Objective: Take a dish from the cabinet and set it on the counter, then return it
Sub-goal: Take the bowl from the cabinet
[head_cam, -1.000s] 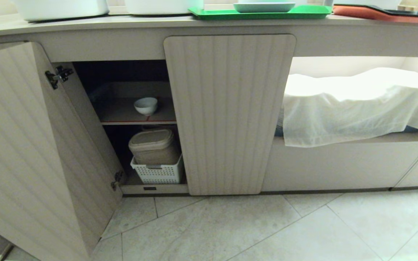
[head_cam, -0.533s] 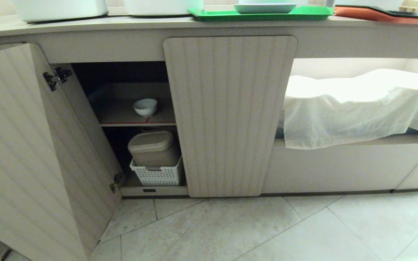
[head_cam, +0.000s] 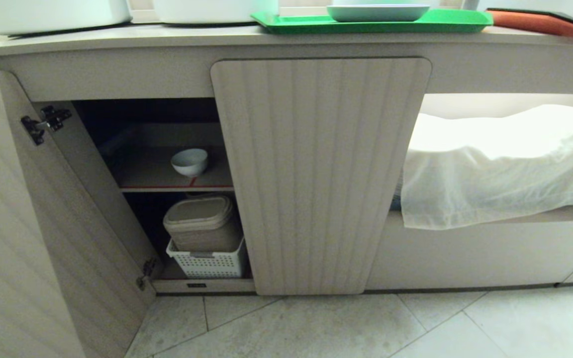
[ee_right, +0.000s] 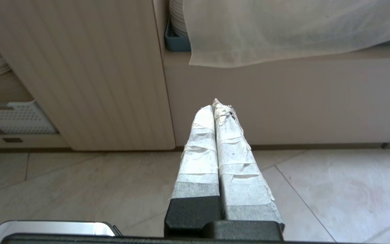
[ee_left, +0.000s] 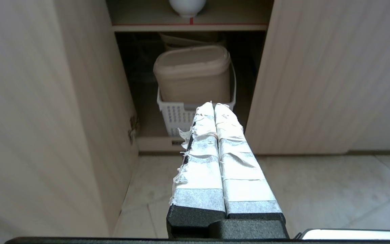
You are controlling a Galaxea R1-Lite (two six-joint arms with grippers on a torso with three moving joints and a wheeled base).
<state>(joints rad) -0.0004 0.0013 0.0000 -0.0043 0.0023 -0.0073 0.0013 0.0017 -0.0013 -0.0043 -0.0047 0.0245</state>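
A beige lidded container (head_cam: 199, 222) sits in a white perforated basket (head_cam: 208, 261). A green tray (head_cam: 445, 20) carries a pale plate (head_cam: 377, 11). A white cloth (head_cam: 505, 164) drapes over stacked items. The floor (head_cam: 366, 328) is tiled.

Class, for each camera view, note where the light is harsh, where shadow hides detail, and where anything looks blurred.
Head view: the cloth is glaringly bright, the cabinet interior is deep in shadow. Left wrist view: the open door is soft and blurred, and shadow surrounds the bin. Right wrist view: even light, no glare.
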